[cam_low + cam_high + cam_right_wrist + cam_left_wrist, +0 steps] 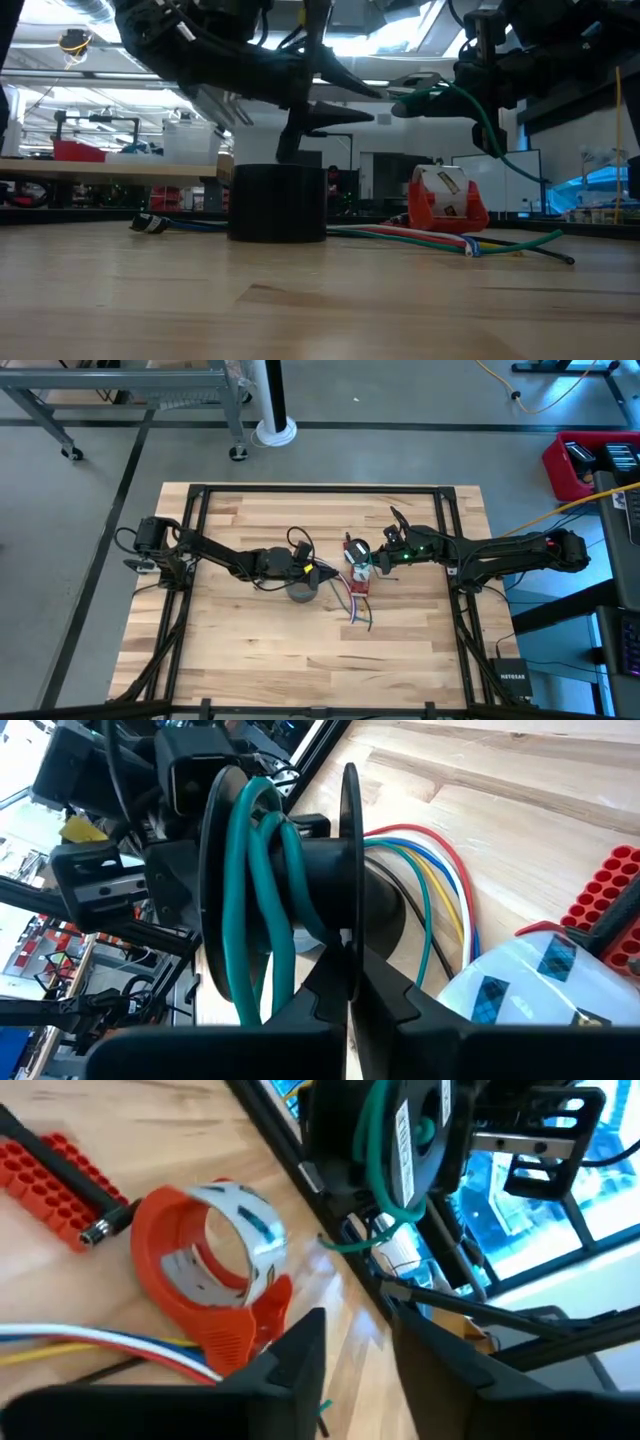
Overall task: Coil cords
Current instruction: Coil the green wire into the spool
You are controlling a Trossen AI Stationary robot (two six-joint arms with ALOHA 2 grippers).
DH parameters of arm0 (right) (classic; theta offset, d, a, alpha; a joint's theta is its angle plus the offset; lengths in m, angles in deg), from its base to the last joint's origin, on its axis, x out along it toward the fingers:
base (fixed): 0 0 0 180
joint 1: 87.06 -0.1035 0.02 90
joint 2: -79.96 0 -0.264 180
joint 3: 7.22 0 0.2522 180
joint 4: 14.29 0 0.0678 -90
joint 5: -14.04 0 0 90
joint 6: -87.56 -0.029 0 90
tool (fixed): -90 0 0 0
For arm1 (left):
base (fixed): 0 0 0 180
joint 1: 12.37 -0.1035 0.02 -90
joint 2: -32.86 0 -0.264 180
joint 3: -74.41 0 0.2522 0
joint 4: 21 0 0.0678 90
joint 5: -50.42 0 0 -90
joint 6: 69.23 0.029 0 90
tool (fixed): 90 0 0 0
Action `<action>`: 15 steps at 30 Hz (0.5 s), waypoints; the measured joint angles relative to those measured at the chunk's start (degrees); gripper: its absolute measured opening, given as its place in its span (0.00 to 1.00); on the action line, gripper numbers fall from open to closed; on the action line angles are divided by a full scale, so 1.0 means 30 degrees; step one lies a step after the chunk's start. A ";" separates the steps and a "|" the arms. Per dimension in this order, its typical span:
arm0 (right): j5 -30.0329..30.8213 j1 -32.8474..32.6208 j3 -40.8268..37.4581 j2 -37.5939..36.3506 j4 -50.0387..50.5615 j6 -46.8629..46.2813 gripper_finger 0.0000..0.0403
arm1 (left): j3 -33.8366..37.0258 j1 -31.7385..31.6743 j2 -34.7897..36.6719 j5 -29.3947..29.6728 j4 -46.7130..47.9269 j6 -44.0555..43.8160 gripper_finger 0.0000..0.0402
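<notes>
Both pincers (322, 568) (372, 560) raised mid-table, right gripping spool (280, 910)

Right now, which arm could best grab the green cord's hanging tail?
Probably the left. The left gripper is open and empty, and it points towards the spool close by. The right gripper is shut on that spool, which has the green cord wound around it, so it is busy.

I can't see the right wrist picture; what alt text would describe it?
A green cord is wound in several loops around a black spool, whose flange the right gripper pinches. Behind lie coloured wires on the wooden table, with a tape dispenser and a red block alongside.
</notes>
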 joint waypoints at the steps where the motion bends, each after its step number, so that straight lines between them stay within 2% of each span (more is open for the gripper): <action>1: 0.0000 -0.0003 0.0000 0.0000 0.0000 0.0000 0.01 | 0.0000 0.0044 0.0000 0.0012 0.0007 0.0092 0.29; 4: 0.0155 -0.0003 0.0000 0.0000 -0.0165 0.0000 0.01 | -0.0007 0.0056 0.0000 0.0019 -0.0229 0.0526 0.35; 7: 0.1459 -0.0003 0.0000 0.0007 -0.1229 0.0000 0.01 | -0.0475 0.0182 0.0000 0.0895 -0.0316 0.1404 0.37; 11: 0.3236 -0.0003 0.0000 0.0007 -0.2820 0.0022 0.01 | -0.1813 0.0509 0.0000 0.2735 0.1021 0.5372 0.37; 15: 0.4580 -0.0003 0.0001 0.0015 -0.3630 0.0029 0.01 | -0.3519 0.0602 -0.0425 0.3728 0.2488 0.8980 0.35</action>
